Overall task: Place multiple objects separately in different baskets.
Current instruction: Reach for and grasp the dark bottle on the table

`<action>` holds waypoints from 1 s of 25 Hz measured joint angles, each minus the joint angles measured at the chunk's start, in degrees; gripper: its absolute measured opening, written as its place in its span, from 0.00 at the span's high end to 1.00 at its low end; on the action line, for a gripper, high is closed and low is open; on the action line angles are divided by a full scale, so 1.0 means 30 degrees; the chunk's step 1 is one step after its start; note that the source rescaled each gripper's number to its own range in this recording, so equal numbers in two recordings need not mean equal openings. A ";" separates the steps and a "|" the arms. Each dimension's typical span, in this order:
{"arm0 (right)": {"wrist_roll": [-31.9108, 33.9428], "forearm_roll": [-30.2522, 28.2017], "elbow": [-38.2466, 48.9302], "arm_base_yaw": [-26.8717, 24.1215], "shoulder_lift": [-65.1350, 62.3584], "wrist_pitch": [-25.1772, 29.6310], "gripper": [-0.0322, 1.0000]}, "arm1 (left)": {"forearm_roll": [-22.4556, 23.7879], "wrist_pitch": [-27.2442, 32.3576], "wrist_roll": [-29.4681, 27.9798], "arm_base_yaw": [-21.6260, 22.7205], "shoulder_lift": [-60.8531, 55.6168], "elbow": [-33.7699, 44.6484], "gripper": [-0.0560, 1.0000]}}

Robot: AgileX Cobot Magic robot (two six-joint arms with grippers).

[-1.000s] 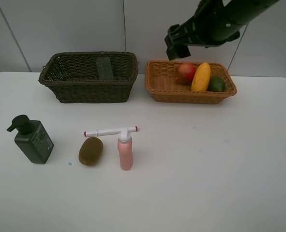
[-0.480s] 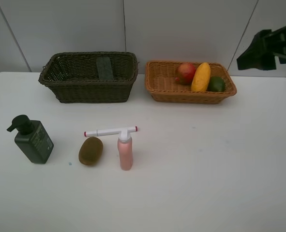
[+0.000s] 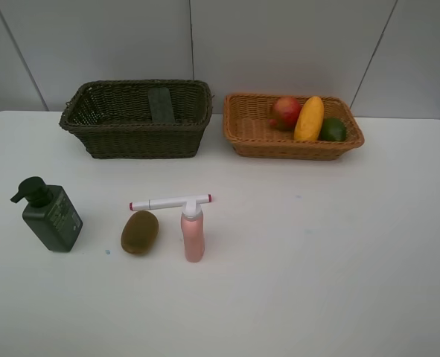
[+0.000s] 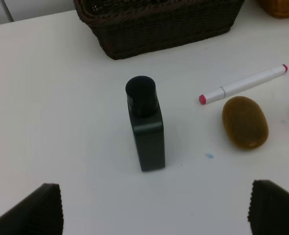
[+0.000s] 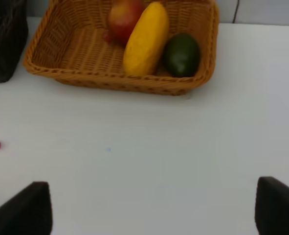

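- My left gripper (image 4: 154,210) is spread wide and empty, facing the upright dark green pump bottle (image 4: 145,128).
- My right gripper (image 5: 154,208) is wide too, holding nothing, near the orange-tan basket (image 5: 110,83).
- That basket holds 3 fruits: red pomegranate (image 3: 286,111), yellow mango (image 3: 309,118), green lime (image 3: 333,129).
- The black eraser block (image 3: 161,104) leans inside the dark basket (image 3: 134,141).
- The brown kiwi (image 3: 139,231) and small pink bottle (image 3: 193,236) sit side by side on the table (image 3: 316,260), with the white marker (image 3: 167,201) just behind them.

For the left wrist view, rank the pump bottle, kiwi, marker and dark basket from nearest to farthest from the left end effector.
1. Dark green pump bottle, directly ahead of the left end effector.
2. Brown kiwi, beside the bottle, toward the robot's right.
3. White marker, just beyond the kiwi.
4. Dark basket, farthest, at the back.
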 joint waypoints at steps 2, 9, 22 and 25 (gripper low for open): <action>0.0000 0.0007 0.0212 -0.0426 -0.1351 0.0471 0.00 | 0.0000 0.0000 0.0000 0.0000 0.0000 0.0000 0.00; -0.0824 -0.0014 0.0386 -0.0826 -0.4373 0.2884 0.00 | 0.0000 0.0000 0.0000 0.0000 0.0000 0.0000 0.00; -0.1491 -0.0171 0.1734 -0.1248 -0.9595 0.3596 0.00 | 0.0000 0.0000 0.0000 0.0000 0.0000 0.0000 0.00; -0.1491 -0.0171 0.1924 -0.1458 -0.9662 0.4129 0.00 | 0.0000 0.0000 0.0000 0.0000 0.0000 0.0000 0.00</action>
